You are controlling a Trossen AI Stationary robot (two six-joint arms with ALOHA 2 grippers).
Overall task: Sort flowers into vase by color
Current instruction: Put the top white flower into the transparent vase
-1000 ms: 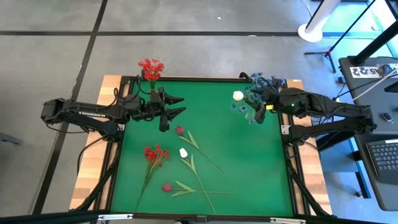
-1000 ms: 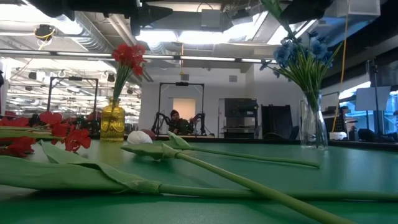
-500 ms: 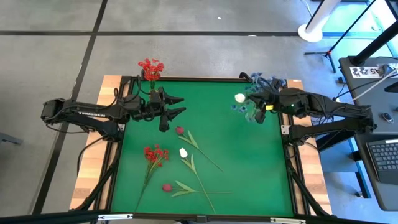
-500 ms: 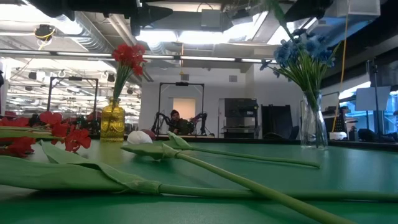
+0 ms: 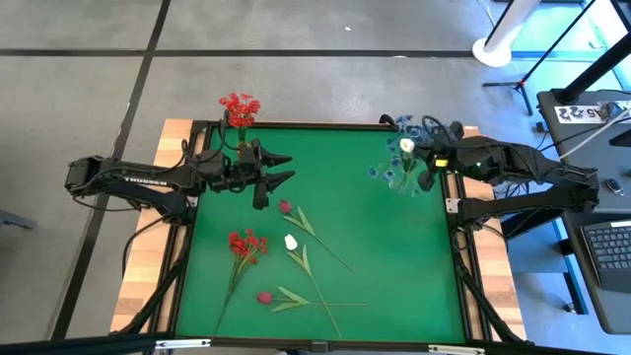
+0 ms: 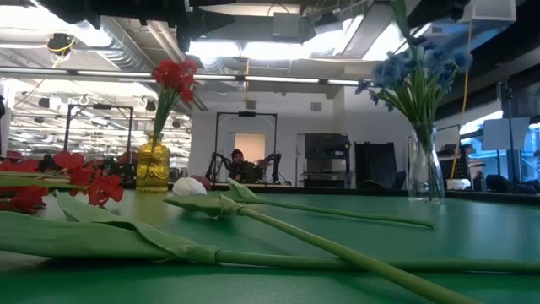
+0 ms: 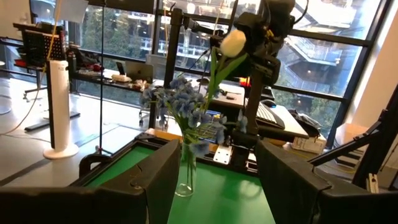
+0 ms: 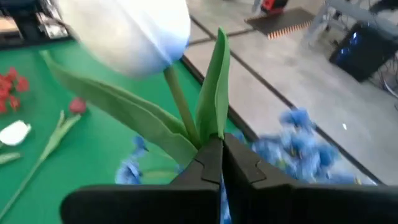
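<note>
My right gripper (image 8: 219,148) is shut on a white tulip (image 5: 406,145) and holds it high over the clear vase (image 6: 424,173) of blue flowers (image 6: 413,67) at the far right. The tulip's stem (image 7: 213,71) runs down among the blue blooms; its lower end is hidden there. My left gripper (image 5: 280,168) stands open above the mat, near the yellow vase (image 6: 153,165) of red flowers (image 5: 239,106). Flat on the green mat (image 5: 394,266) lie a red cluster (image 5: 246,244), a second white tulip (image 5: 290,242) and two dark red buds (image 5: 284,207). My right gripper pinches the white tulip's stem (image 8: 198,134) between its two fingers, just where the leaves branch off below the bud. The fingers come from the table's right side and lie across the stem. The tulip stands nearly upright, bud on top, lifted clear of the mat.
Black frame bars run around the mat's edges (image 5: 454,212). The mat's near right part is bare green. Beyond the table, the low view shows a lab room with a person seated far back (image 6: 237,159).
My right gripper has drawn back toward the table's right edge and a little toward the far edge, taking the white tulip with it. The bud now stands over the blue flowers rather than to their left.
</note>
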